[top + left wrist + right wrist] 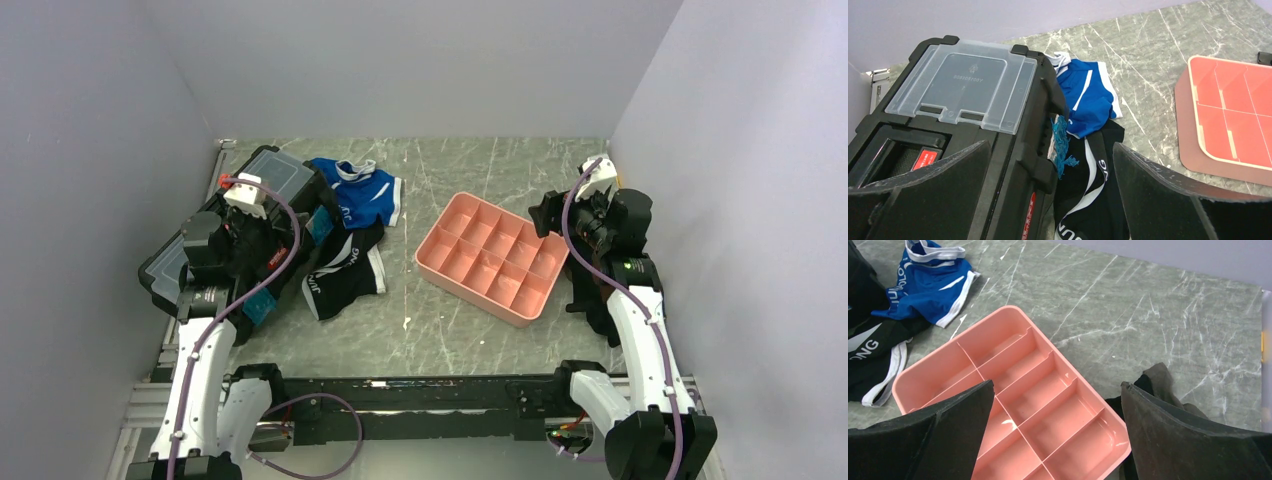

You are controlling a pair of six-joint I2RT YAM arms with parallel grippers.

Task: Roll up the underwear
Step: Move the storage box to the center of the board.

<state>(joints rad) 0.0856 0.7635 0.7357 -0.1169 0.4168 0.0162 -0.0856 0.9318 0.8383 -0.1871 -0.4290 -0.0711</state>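
Your left tool (1052,150) hangs spread over the black case (285,175) at the bench's left edge, your right tool (1057,385) spread above the tray (490,255), and the underwear (345,272) lies crumpled left of centre, touching the blue briefs (365,195).

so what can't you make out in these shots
- Underwear lettering: too small from the top; cut by the bottom edge in the left wrist view.
- Dark cloth by the tray: right wrist view, half behind the fingers; unclear what it is.
- Toolbox: top view, mostly under the left arm.
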